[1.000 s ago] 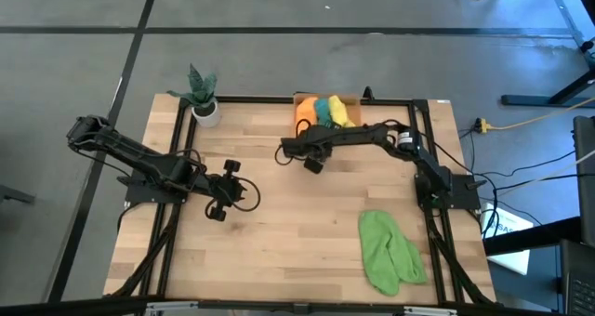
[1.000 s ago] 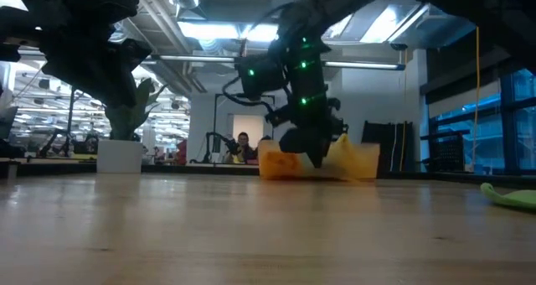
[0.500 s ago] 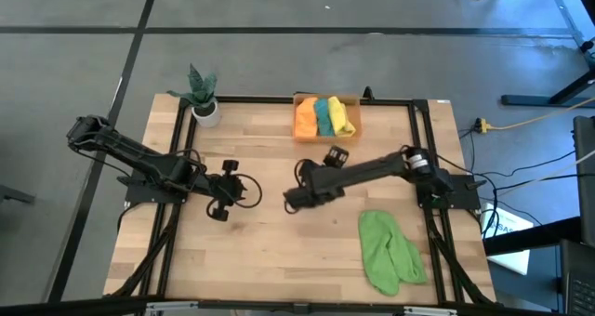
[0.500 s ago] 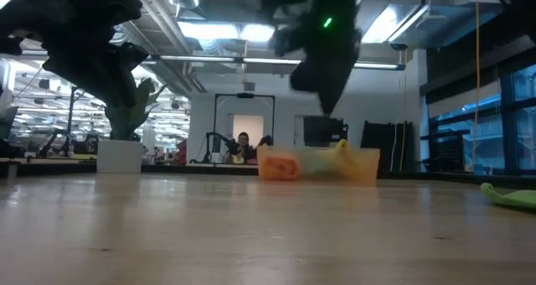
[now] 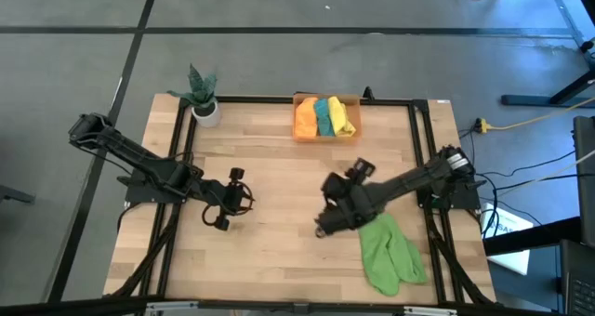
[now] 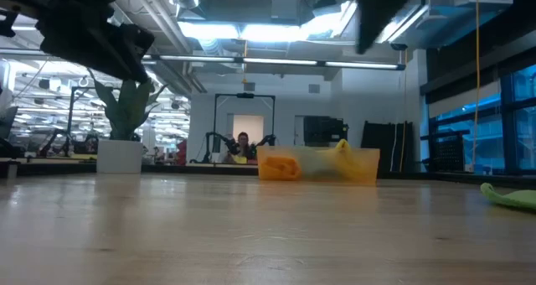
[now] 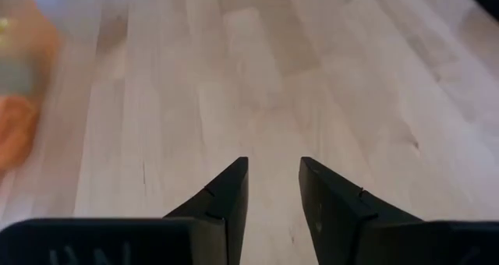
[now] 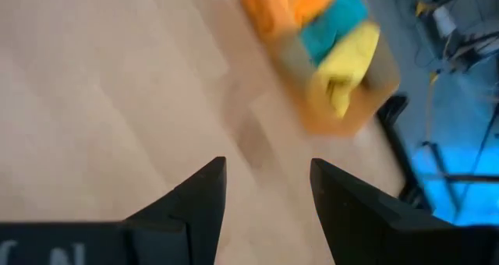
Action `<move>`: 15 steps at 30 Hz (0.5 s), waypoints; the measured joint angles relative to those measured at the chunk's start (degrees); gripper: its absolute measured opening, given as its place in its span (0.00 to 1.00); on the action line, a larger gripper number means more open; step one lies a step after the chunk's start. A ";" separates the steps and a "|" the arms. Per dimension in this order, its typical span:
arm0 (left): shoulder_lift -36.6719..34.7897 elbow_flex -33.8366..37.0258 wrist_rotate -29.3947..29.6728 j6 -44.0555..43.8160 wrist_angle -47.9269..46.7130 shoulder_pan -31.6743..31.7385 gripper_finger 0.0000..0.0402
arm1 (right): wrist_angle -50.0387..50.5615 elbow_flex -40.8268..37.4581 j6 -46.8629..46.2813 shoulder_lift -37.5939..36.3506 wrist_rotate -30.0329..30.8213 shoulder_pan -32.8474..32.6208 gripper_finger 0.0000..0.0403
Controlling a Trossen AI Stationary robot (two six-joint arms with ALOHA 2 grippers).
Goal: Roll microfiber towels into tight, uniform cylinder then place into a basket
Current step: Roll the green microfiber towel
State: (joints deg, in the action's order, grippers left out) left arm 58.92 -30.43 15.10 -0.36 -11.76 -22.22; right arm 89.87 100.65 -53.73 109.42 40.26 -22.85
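Note:
Three rolled microfiber towels, orange [image 5: 306, 119], teal [image 5: 323, 115] and yellow [image 5: 341, 117], lie side by side in the orange basket [image 5: 326, 98] at the table's far edge. The basket also shows in the right wrist view [image 8: 355, 101] and the low view [image 6: 362, 164]. A light green towel [image 5: 390, 252] lies loosely crumpled on the table near the right front. My right gripper [image 5: 322, 229] hangs open above the table just left of that towel, its fingers [image 8: 201, 191] around nothing. My left gripper [image 5: 236, 198] is open over bare wood at the left, with nothing between its fingers [image 7: 228, 193].
A white pot with a green plant [image 5: 204, 100] stands at the far left corner. A black frame [image 5: 279, 99] runs around the table. Bare wood [image 5: 279, 260] lies between the two grippers and toward the near edge.
My right gripper has left the basket, risen and swung toward the table's near right, ending beside the light green towel; it has turned on the way and stayed open. The three rolls remain in the basket. My left gripper has turned a little in place.

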 joint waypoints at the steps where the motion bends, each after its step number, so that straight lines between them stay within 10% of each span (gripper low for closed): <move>1: 0.00 0.02 0.00 0.64 0.91 0.00 0.27 | -0.07 -1.82 -2.45 -0.96 -0.72 -1.10 0.47; 15: 16.62 -1.77 -8.01 6.83 30.62 2.17 0.27 | -6.02 -15.29 -33.33 -5.43 -10.96 -12.93 0.47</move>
State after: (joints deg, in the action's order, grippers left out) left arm 75.54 -32.20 7.09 6.47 18.86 -20.05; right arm 83.85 85.36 -87.06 103.98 29.30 -35.78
